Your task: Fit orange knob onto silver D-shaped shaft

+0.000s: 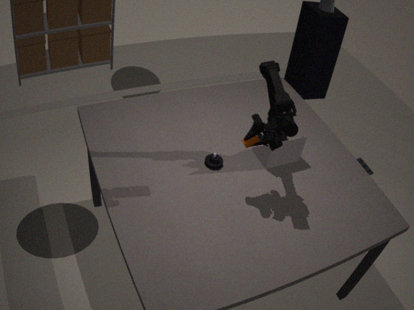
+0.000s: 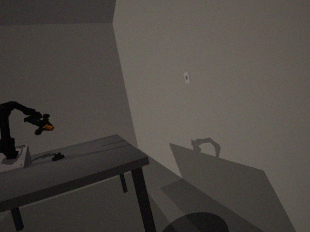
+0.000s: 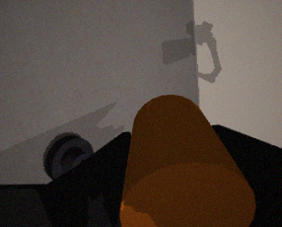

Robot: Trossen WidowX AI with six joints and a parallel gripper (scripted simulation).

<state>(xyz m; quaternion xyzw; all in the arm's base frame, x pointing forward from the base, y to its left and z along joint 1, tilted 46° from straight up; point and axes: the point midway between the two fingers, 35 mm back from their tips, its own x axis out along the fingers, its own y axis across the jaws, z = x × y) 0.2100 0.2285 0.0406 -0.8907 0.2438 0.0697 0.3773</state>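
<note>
The orange knob [image 1: 251, 141] [image 2: 49, 127] [image 3: 184, 143] is held in my gripper [image 1: 253, 140] [image 2: 46, 127] [image 3: 171, 136], which is shut on it. The knob is well above the table, tilted, with its far end pointing outward and down. The black round pedestal [image 1: 213, 164] [image 2: 58, 157] [image 3: 80, 147] stands on the table, apart from the knob, left of and below it in the top view. The short silver shaft [image 1: 215, 155] rises from its middle. The shaft's flat side is too small to make out. The knob's hole is hidden.
The pale slanted panel [image 1: 288, 152] [image 2: 27, 159] stands by the arm's base on the grey table [image 1: 173, 231] [image 2: 89, 162]. The arm's shadow falls on the table. A dark block and a shelf of brown boxes [image 1: 63, 29] stand beyond the table.
</note>
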